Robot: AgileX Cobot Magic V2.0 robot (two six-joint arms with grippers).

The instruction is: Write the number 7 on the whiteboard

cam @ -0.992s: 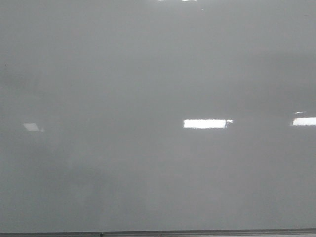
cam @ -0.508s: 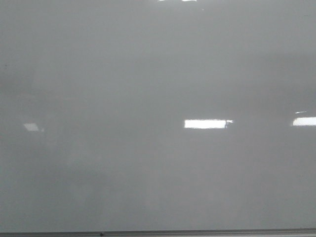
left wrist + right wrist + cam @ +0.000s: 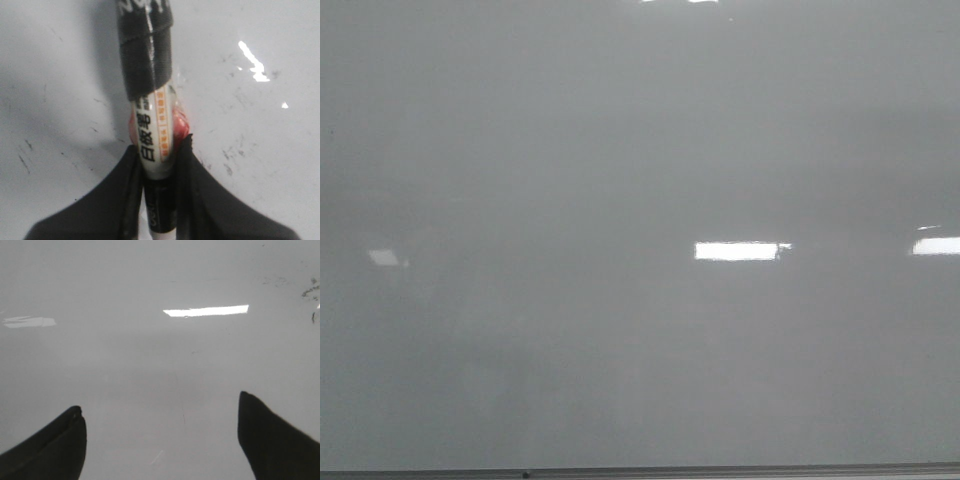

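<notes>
Over glossy pale grey whiteboard: left gripper clamps white black-capped marker, long axis running straight out from fingers; right gripper spread, holding nothing.

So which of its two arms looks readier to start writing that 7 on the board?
The left. Its gripper is clamped on a marker over the whiteboard. The right gripper is open and holds nothing. No 7 shows on the board in the front view, so the writing seems not yet begun.
</notes>
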